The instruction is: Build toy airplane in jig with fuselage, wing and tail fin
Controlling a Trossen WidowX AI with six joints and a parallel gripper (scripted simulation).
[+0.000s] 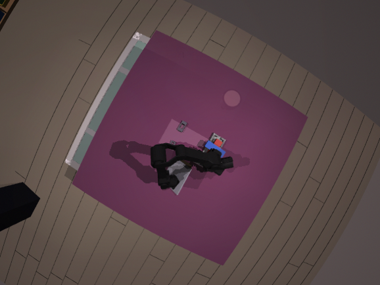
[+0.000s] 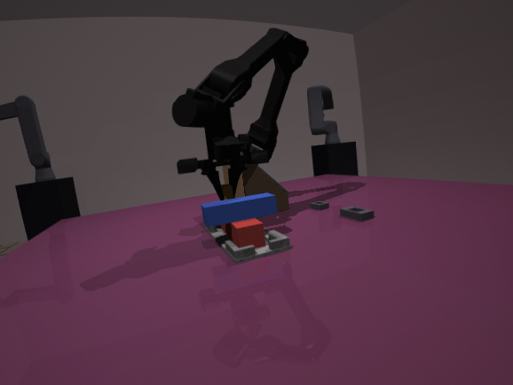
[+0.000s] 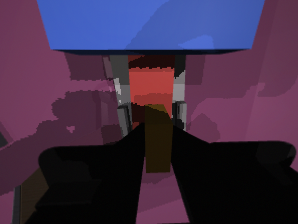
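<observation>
The red fuselage lies lengthwise in the grey cradle. The blue wing lies across the top of the fuselage; its tab and socket are hidden. My gripper points down behind the wing, over the tail part of the fuselage. It is shut on the dark yellow tail fin, which is upright between the fingers. The wing hides the fin's lower end in the exterior view, and whether the fin touches the fuselage I cannot tell.
Two small dark grey open holders, the larger and the smaller, lie off to one side of the cradle. A slanted wedge-shaped block stands behind the gripper, close to the arm.
</observation>
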